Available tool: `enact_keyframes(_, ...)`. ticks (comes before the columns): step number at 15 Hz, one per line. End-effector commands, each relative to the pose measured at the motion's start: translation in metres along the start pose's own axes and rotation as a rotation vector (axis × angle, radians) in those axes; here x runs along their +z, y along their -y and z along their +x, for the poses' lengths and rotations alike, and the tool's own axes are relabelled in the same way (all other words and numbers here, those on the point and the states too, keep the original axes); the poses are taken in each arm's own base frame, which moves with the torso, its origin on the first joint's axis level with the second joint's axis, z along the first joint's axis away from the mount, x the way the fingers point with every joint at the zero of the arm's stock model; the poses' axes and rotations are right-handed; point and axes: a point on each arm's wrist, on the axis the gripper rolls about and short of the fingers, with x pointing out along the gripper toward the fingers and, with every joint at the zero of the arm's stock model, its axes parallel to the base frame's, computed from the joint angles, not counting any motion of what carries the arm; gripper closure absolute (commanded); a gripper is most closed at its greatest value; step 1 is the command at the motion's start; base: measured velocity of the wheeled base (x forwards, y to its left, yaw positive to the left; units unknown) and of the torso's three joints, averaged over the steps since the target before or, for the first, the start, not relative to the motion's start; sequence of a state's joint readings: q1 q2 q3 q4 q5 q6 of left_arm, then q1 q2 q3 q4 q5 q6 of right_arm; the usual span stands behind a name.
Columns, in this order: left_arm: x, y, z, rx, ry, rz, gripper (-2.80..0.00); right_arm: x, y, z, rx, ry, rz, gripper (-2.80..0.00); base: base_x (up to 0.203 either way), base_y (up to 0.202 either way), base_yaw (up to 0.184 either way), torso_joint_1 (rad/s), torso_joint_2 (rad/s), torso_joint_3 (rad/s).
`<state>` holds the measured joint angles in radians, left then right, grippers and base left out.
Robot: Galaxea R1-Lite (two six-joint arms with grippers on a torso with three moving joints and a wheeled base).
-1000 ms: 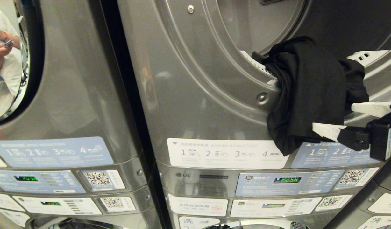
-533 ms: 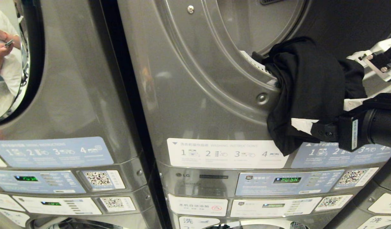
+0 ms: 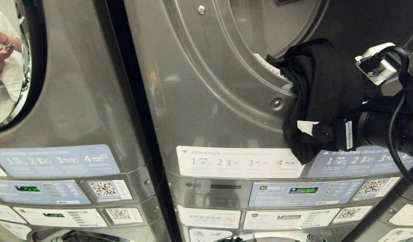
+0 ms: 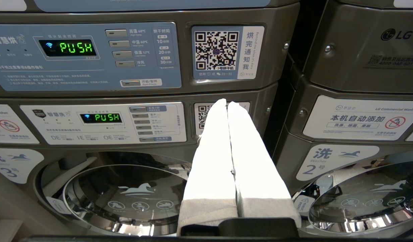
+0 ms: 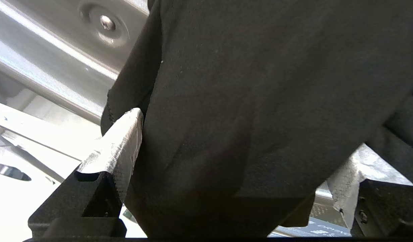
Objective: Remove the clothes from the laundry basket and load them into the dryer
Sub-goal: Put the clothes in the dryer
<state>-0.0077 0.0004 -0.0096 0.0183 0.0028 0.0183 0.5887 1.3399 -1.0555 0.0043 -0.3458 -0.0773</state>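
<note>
The black garment [image 3: 324, 97] hangs over the lower lip of the dryer opening [image 3: 277, 72]. Part of it lies inside the opening; the rest droops down the dryer's front panel toward the instruction label [image 3: 240, 161] below the opening. The load is therefore judged partly done: this garment is at the opening but not fully inside. The laundry basket is not in view, so the count of remaining clothes cannot be told.

The right gripper [image 3: 327, 121] is level with the hanging part of the garment, directly below the dryer opening, and points across the front panel. Its jaws stand wide apart with the cloth between them; the right wrist view shows one finger [image 5: 120, 144] against the fabric edge, but no closed grip.

The left gripper [image 4: 226, 104] is parked low, well below the dryer opening, facing the control panels [image 4: 88, 55]. Its fingers are pressed together and hold nothing.
</note>
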Motion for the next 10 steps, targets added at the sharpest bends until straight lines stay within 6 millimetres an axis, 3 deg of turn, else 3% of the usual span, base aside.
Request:
enact_keyframes(1,0.0,0.0,0.0,0.0,0.0,0.0,0.0,-0.001,-0.001,0.003,-0.002,-0.007,-0.005,0.0,0.0,0.0,0.0,0.0,0.0,0.0)
enact_keyframes(5,0.0,0.0,0.0,0.0,0.0,0.0,0.0,0.0,-0.002,0.001,-0.022,-0.004,-0.009,0.0,0.0,0.0,0.0,0.0,0.0,0.0)
enact_keyframes(10,0.0,0.0,0.0,0.0,0.001,0.0,0.0,0.0,-0.003,-0.015,-0.014,0.001,-0.022,0.0,0.0,0.0,0.0,0.0,0.0,0.0)
